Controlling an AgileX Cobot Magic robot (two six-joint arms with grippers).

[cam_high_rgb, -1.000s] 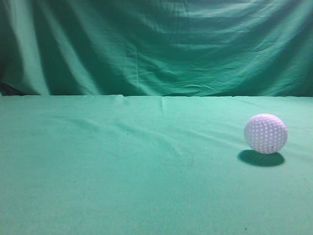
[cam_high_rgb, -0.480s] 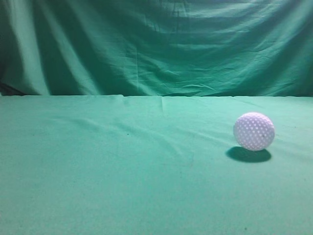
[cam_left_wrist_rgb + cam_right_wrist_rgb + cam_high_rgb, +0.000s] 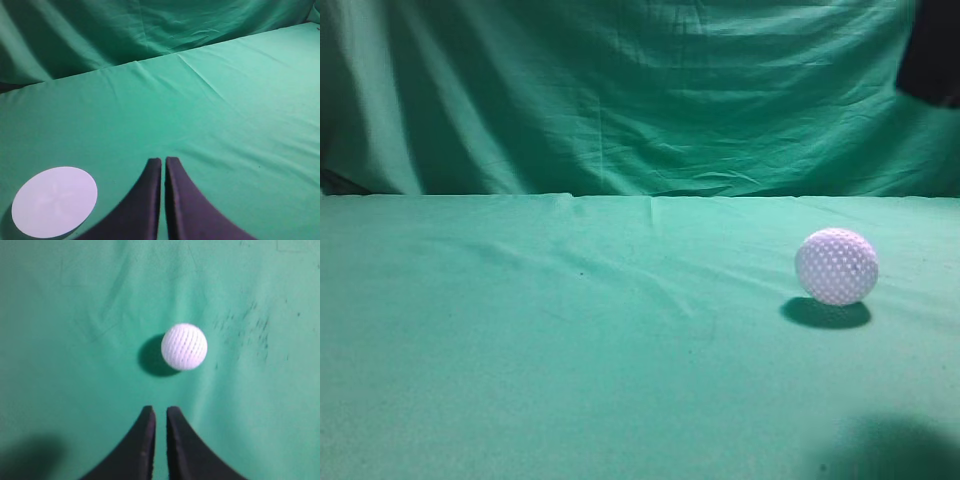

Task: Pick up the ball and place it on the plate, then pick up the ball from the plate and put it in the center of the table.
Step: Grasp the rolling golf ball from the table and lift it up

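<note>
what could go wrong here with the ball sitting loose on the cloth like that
The ball lies free on the table, so a touch from one side could roll it away. The right end effector hangs above it with its fingers nearly together; unless they open first, they may knock the ball instead of straddling it. The plate sits far off by the left end effector, so carrying it there risks a drop.

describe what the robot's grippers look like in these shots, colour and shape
Both wrist views show the same design. The left gripper and right gripper each have two plain matte black fingers, broad at the base and curving in to narrow tips. No cables, markings or padding show. In the exterior view, only a dark blurred shape shows top right.
</note>
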